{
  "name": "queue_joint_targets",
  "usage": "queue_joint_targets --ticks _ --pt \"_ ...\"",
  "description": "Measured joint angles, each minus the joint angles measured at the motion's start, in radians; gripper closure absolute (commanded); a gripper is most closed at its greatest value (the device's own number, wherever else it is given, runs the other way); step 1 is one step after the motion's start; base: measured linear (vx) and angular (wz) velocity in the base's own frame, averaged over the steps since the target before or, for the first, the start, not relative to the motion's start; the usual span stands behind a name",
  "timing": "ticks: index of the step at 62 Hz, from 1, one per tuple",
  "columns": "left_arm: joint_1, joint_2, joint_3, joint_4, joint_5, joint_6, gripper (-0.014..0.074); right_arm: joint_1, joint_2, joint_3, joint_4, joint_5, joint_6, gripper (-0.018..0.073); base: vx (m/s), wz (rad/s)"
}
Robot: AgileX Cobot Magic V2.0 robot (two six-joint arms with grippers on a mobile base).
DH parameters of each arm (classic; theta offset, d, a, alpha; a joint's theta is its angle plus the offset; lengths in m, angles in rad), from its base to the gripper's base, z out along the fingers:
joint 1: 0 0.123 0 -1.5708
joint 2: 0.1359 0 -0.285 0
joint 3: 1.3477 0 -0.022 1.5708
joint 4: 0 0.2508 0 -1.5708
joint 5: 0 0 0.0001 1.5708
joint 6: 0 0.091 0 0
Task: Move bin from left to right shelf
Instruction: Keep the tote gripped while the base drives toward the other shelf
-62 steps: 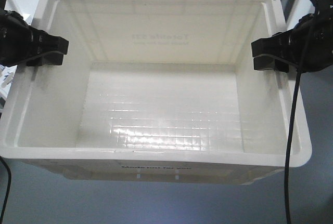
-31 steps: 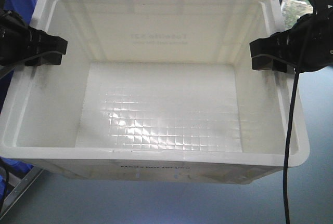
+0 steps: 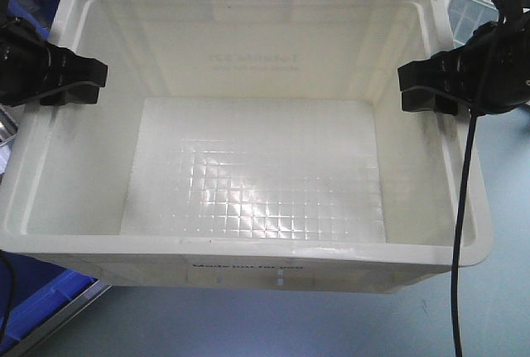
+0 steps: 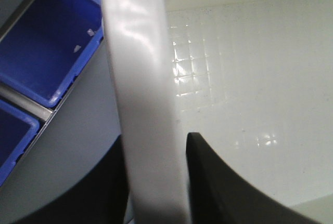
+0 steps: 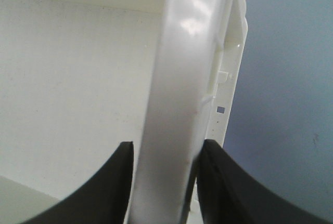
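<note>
We see the left gripper (image 3: 81,82) clamped on the bin (image 3: 248,30) at its left rim, the right gripper (image 3: 421,88) clamped at its right rim. Blue crates (image 4: 49,52) lie below.

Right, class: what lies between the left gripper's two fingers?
The white bin: its rolled rim fills that gap, clamped by the left gripper, as the left wrist view shows.
</note>
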Motion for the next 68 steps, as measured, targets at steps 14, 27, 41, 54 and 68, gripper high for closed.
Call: queue_joint_targets --ticks 14,27,41,54,68 --pt "0.000 0.000 0.000 0.000 0.000 0.000 0.0604 0.000 0.000 0.000 0.000 0.000 0.000 0.0564 0.08 0.57" --pt "0.000 0.000 0.000 0.000 0.000 0.000 0.0604 0.000 0.000 0.000 0.000 0.000 0.000 0.0564 0.04 0.58" --pt "0.000 0.000 0.000 0.000 0.001 0.000 0.0604 0.000 0.000 0.000 0.000 0.000 0.000 0.0564 0.02 0.54" --pt "0.000 0.000 0.000 0.000 0.001 0.000 0.0604 0.000 0.000 0.000 0.000 0.000 0.000 0.0564 0.02 0.49" --pt "0.000 0.000 0.000 0.001 0.003 0.000 0.0604 0.000 0.000 0.000 0.000 0.000 0.000 0.0564 0.03 0.39"
